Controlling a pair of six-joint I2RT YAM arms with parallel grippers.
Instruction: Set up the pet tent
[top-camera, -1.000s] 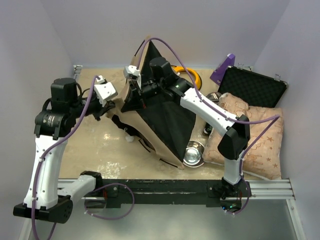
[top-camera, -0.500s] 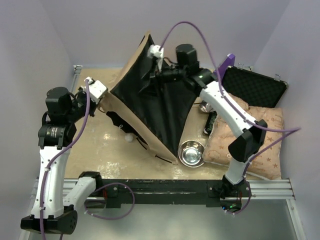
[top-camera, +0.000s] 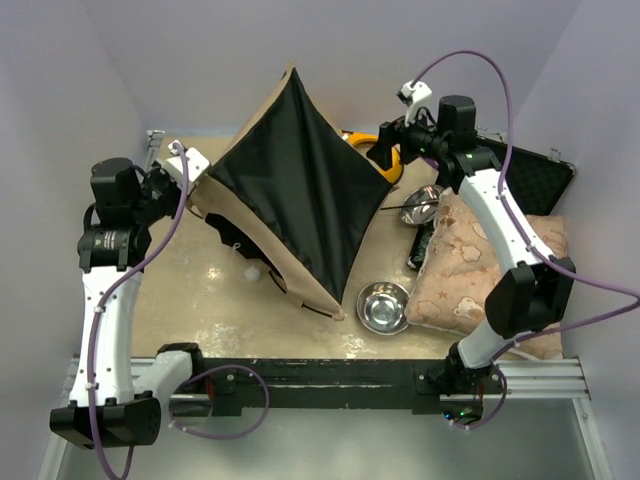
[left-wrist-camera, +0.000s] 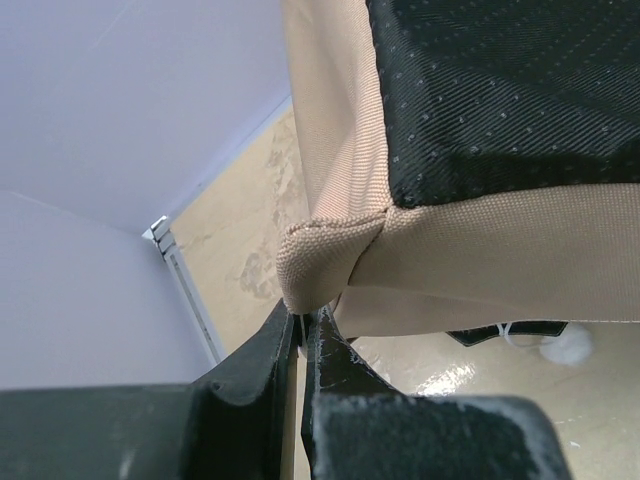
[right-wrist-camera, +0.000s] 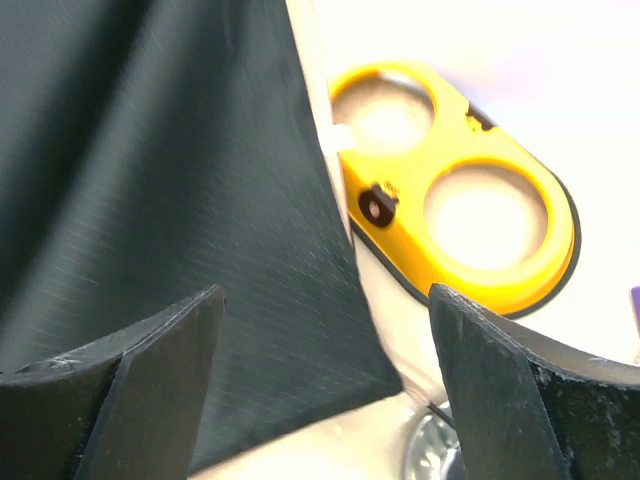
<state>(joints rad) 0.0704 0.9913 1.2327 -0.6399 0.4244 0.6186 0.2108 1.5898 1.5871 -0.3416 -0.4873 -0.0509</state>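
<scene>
Now the tent (top-camera: 300, 190) stands tilted mid-table (top-camera: 190, 290), its black lining facing up and a tan edge along its base. The left gripper (left-wrist-camera: 300, 322) is pinched on the tent's tan left corner. The right gripper (right-wrist-camera: 322, 300) hangs spread wide, holding nothing, beside the tent's far-right edge near the yellow feeder (right-wrist-camera: 455, 215). A steel bowl (top-camera: 383, 306) and a cushion (top-camera: 470, 270) lie to the right.

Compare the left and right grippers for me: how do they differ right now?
1. The left gripper is shut, pinching a tan corner of the tent. The right gripper is open and holds nothing.
2. The left gripper is at the tent's left edge. The right gripper is off the tent's right side, facing the yellow feeder.

Both have black fingers and are close to the tent.
</scene>
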